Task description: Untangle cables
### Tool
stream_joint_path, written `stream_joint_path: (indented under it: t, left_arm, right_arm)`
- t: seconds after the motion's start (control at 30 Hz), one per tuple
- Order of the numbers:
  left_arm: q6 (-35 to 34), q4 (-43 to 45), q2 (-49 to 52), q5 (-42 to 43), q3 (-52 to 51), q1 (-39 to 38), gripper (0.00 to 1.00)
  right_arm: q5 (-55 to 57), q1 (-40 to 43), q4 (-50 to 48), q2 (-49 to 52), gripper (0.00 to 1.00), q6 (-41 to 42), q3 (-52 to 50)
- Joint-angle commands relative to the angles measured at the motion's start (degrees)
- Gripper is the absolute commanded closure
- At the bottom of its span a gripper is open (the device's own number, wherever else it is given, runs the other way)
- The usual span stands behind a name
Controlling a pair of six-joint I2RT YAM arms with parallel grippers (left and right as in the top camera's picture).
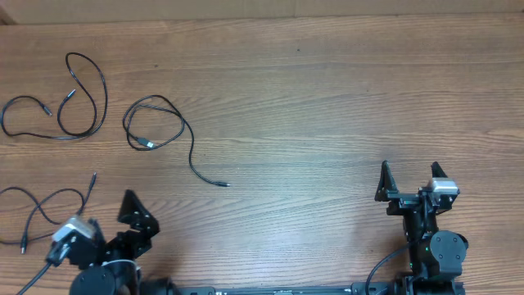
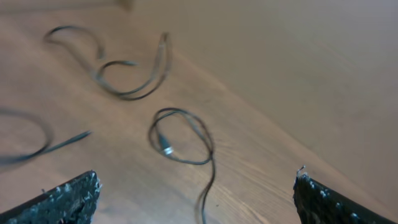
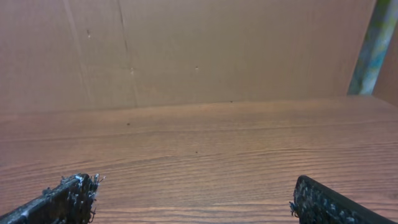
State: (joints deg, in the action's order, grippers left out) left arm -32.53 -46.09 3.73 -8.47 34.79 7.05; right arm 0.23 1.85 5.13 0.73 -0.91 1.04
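Note:
Three thin black cables lie apart on the left half of the wooden table. One (image 1: 82, 102) is looped at the far left. A second (image 1: 155, 123) forms a loop with a tail running to the right. A third (image 1: 45, 205) lies at the left edge near my left arm. My left gripper (image 1: 135, 217) is open and empty, near the front edge. In its wrist view the open jaws (image 2: 198, 177) frame the second cable's (image 2: 186, 134) tail, with the first cable (image 2: 134, 87) beyond and the third cable (image 2: 37, 143) at left. My right gripper (image 1: 410, 176) (image 3: 194, 183) is open and empty over bare wood at the right.
The wooden table (image 1: 327, 98) fills the view. A brown cardboard wall (image 3: 186, 50) stands along its far edge. No cable shows in the right wrist view.

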Motion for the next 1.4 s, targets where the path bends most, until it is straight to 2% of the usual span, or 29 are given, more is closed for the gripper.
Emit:
stream_joint_path:
  t: [0.0, 0.3, 0.5, 0.77, 0.83, 1.17, 1.27, 1.37]
  left_arm:
    - [6.8, 5.7, -3.6, 9.9, -6.5, 1.5, 0.01]
    - [6.8, 26.2, -3.5, 19.0, -23.2, 1.5, 0.0]
    - [6.8, 35.0, -3.5, 16.2, -30.4, -1.0, 0.0]
    - [10.4, 39.5, -3.5, 6.6, -33.3, -5.2, 0.01]
    - [13.1, 41.9, -3.5, 7.5, -34.6, -5.3, 0.0]
    - [31.5, 41.6, -3.6, 10.4, -34.5, -7.3, 0.0]
    - [33.5, 41.5, -3.6, 10.4, -34.5, -7.8, 0.01]
    - [31.8, 41.6, -3.6, 10.4, -34.5, -7.8, 0.0]
  right_arm:
    - [0.1, 0.0, -0.3, -0.6, 0.0, -0.3, -0.6]
    - [0.1, 0.0, -0.3, -0.6, 0.0, -0.3, -0.6]
    - [0.1, 0.0, -0.3, -0.6, 0.0, -0.3, -0.6]
    - [0.1, 0.0, -0.3, -0.6, 0.0, -0.3, -0.6]
    - [0.1, 0.0, -0.3, -0.6, 0.0, -0.3, -0.6]
    - [0.1, 0.0, -0.3, -0.6, 0.0, -0.3, -0.6]
    - [0.1, 0.0, -0.3, -0.6, 0.0, -0.3, -0.6]
    - [0.1, 0.0, -0.3, -0.6, 0.0, -0.3, -0.6]
